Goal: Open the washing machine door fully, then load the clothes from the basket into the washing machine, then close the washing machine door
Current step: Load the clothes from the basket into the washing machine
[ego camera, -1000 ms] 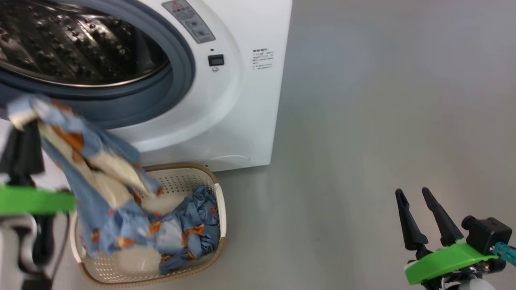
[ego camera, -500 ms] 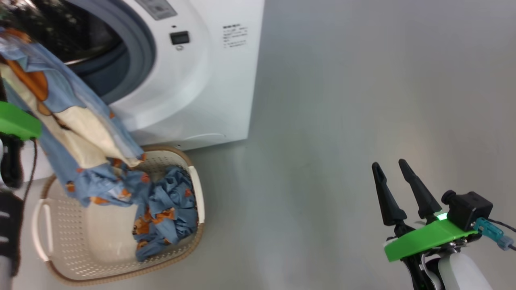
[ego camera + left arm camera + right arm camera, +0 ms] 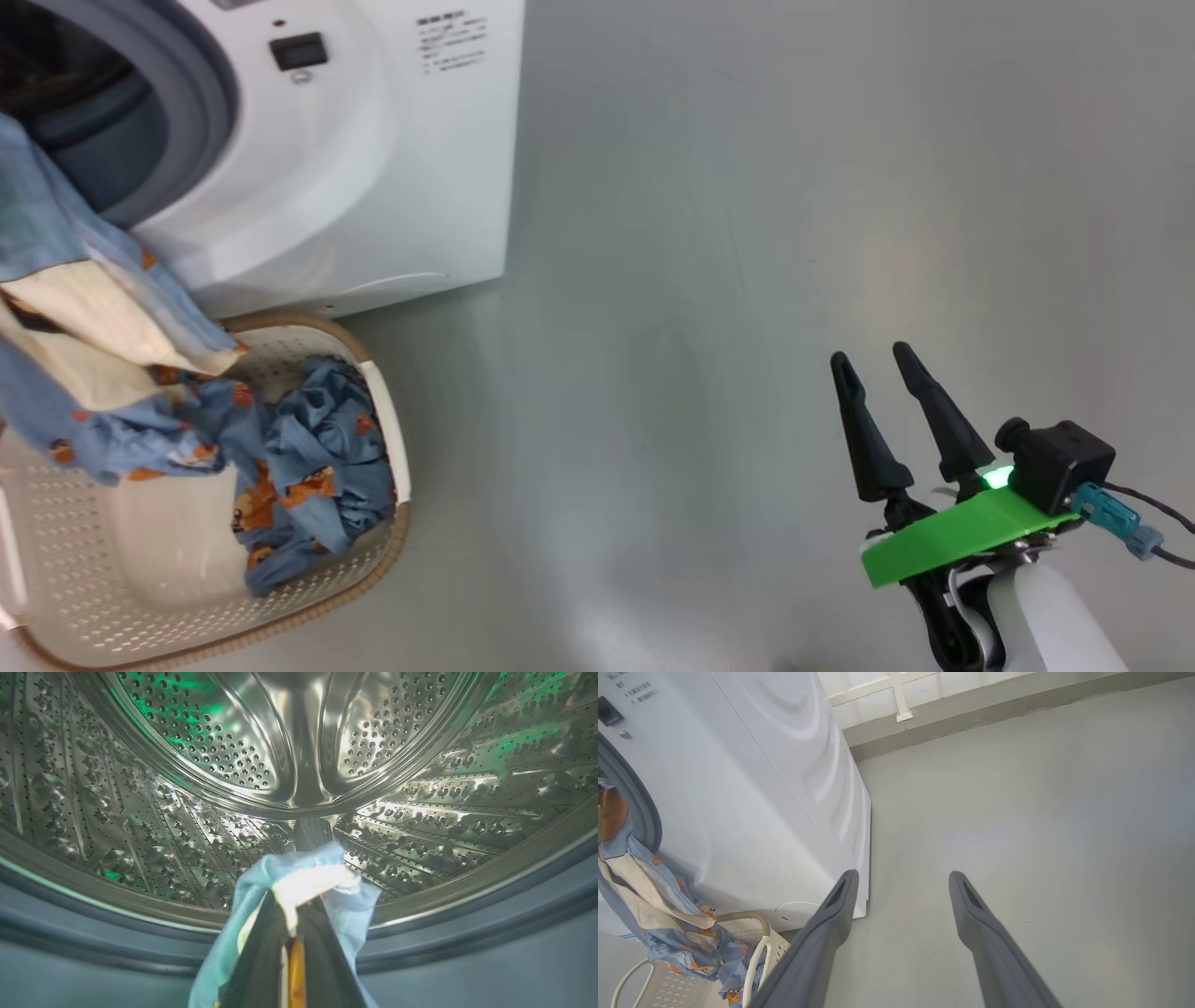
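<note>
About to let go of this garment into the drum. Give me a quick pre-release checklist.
1. Grip: left gripper shut on the garment: ok.
2. Its fingers face the open drum, path unblocked: ok.
3. Garment fully past the gasket: not ok; its tail hangs down to the basket.
4. Tail free of the clothes in the basket: cannot tell.
5. Spare arm: right gripper open, over bare floor, apart from the washing machine: ok.

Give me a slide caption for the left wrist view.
Left claw shut on a light blue, cream-trimmed garment before the perforated steel drum and grey rubber gasket.
</note>
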